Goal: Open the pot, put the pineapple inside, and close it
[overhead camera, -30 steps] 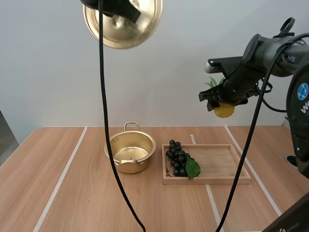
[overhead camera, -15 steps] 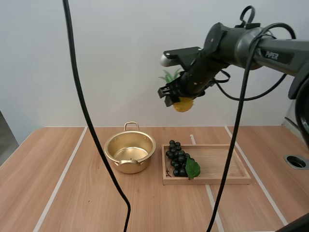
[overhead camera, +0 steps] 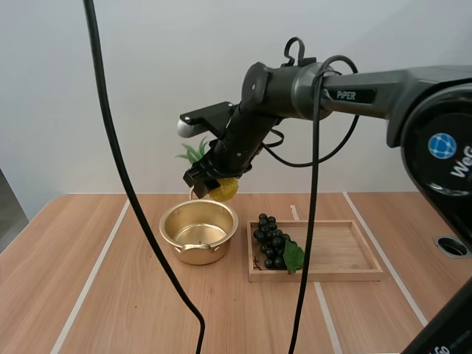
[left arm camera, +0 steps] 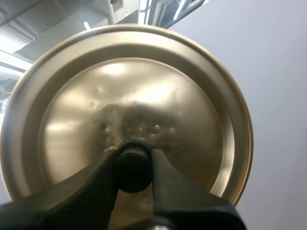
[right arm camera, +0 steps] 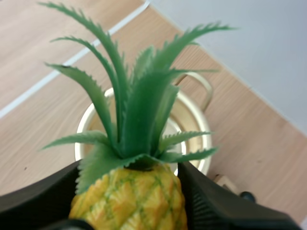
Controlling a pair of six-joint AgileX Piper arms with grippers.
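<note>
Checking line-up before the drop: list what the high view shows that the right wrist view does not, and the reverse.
High view: the whole wooden tray beside the pot, the grapes at its pot-side end, and the right arm reaching in from the right. Right wrist view: black fingers pressing both sides of the pineapple, its leaves spread across the pot's mouth. Both: the right gripper holding the pineapple above the open pot.

Wooden table point(overhead camera: 110, 310): open gold pot point(overhead camera: 199, 236) standing; wooden tray point(overhead camera: 335, 249) just beside it.
</note>
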